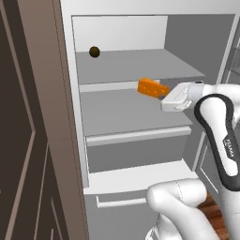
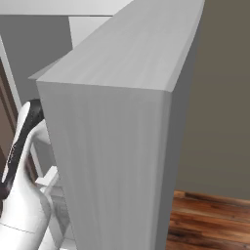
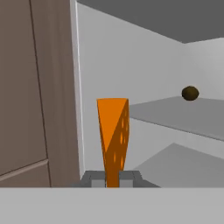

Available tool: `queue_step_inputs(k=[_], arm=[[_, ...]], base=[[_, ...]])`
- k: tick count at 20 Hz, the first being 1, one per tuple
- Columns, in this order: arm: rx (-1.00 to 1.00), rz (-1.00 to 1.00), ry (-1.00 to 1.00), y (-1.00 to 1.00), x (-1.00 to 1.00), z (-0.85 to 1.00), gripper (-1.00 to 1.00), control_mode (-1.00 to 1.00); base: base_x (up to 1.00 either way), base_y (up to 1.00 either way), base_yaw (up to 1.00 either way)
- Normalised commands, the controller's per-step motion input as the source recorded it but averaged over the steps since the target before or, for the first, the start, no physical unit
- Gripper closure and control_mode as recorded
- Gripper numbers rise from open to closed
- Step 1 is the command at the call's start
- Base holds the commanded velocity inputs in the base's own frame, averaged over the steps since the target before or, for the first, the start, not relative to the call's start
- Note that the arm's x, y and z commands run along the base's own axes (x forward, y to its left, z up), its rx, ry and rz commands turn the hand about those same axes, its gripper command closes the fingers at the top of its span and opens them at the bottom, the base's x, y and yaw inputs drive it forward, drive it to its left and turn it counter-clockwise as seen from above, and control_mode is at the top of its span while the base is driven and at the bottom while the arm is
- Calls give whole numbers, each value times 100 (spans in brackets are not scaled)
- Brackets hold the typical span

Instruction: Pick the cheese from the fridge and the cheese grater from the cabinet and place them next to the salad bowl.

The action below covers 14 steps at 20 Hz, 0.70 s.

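Note:
The cheese [image 1: 152, 88], a small orange wedge with lighter holes, hangs in the air in front of the fridge [image 1: 70, 93], level with the edge of a middle shelf. My gripper [image 1: 161, 96] is shut on its near end. In the hand view the cheese [image 3: 113, 135] stands up from between my two fingertips [image 3: 112, 179], pinched tight. The fridge is open, with grey inner walls and flat grey shelves [image 1: 136, 115]. The cheese grater, the cabinet and the salad bowl are out of view.
A small dark brown ball [image 1: 94, 51] lies on the upper fridge shelf, also the ball [image 3: 190, 92] in the hand view. A tall dark brown panelled column [image 1: 28, 140] stands left of the fridge. The open fridge door [image 2: 122, 122] blocks the right side. Wooden floor [image 2: 210, 224] lies beyond.

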Motion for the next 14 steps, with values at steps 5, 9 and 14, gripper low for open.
queue_step_inputs(k=[5,9,14], arm=[[0,-16,0,0,-99,10,100,-100],[0,-24,0,0,-87,5,100,-100],[0,-25,0,-4,-44,16,100,-100]], base=[[0,0,0],[0,0,0],[0,0,0]])
